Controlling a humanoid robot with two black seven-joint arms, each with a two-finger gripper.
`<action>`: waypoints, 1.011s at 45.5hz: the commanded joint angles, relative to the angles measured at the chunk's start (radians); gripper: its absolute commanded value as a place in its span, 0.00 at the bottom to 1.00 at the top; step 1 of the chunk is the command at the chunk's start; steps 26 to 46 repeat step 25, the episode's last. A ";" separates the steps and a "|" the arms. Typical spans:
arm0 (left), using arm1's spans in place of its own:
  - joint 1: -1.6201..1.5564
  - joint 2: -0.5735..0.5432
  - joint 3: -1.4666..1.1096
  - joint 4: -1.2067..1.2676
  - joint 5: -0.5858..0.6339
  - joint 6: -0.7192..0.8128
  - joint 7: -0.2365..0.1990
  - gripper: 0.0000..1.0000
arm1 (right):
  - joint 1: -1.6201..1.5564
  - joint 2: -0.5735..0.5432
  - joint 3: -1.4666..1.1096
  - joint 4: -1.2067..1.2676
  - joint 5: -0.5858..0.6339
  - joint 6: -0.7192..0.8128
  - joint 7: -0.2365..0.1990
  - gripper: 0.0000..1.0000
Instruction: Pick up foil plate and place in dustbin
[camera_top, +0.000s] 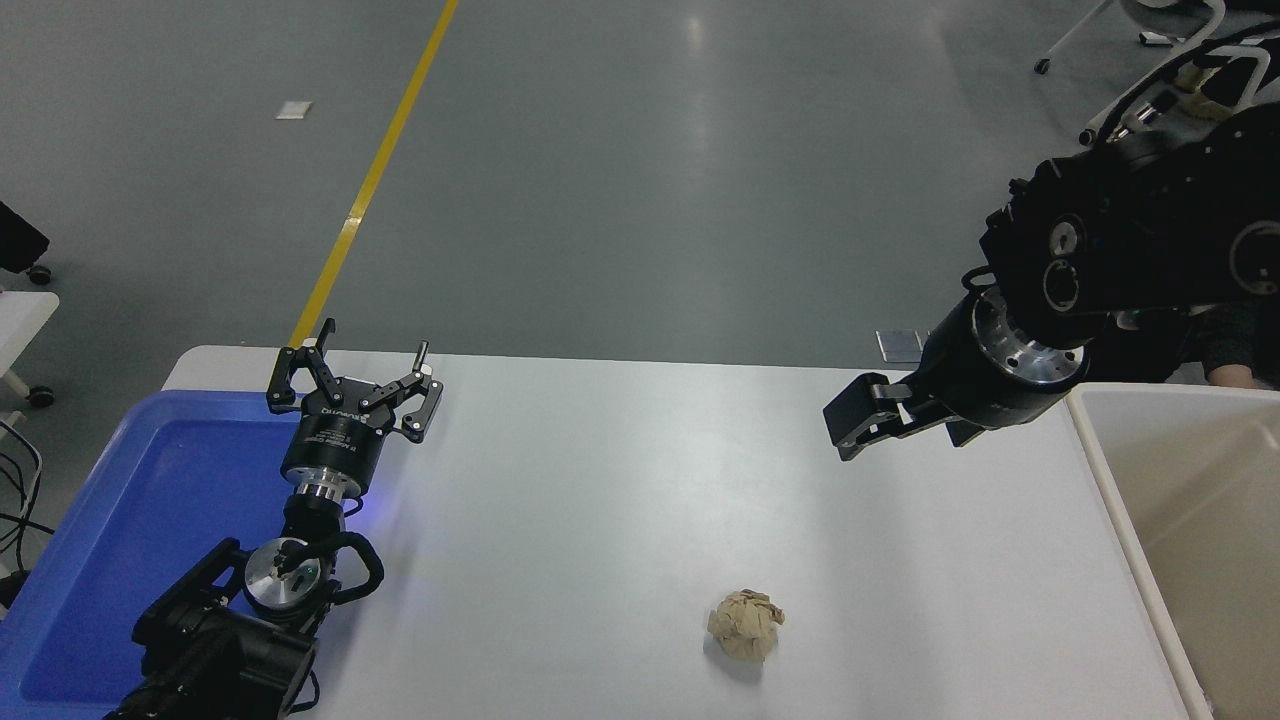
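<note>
At nine o'clock a blue tray (120, 520) of smooth plastic overhangs the left edge of my white desk (620, 500). Over its inner rim my left gripper (352, 385) sits parked, black, its fingers spread wide with nothing between them.

At six o'clock, near the front edge, the crumpled tan foil plate (746, 625) lies alone on the matte desk top.

At two o'clock my right gripper (862, 420) hangs above the desk's far right part, pointing toward nine o'clock. It is black with a bright metal wrist ring behind it. From this angle I cannot tell how far its fingers are parted, though nothing shows in them.

At three o'clock the bin (1105, 470), cream plastic with a thick pale rim, stands touching the desk's right edge. Only part of its inside shows.

I can see the foil plate on the desk, not in the tray, not in either gripper. It is not in the bin, so the job is not done. The plate lies in front of the right gripper's fingers and a little to their left, and shows no clear long axis. The right arm is the one nearer the bin.
</note>
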 joint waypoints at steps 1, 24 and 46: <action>0.000 0.000 0.000 0.000 0.000 0.000 0.000 0.99 | 0.045 0.009 -0.031 0.005 0.086 0.048 0.003 1.00; 0.000 0.000 0.000 0.000 0.000 0.000 0.000 0.99 | 0.095 0.006 -0.087 0.022 0.080 0.079 0.005 1.00; 0.000 0.000 0.000 0.000 0.000 0.000 0.000 0.99 | 0.097 0.006 -0.087 0.022 0.080 0.087 0.005 1.00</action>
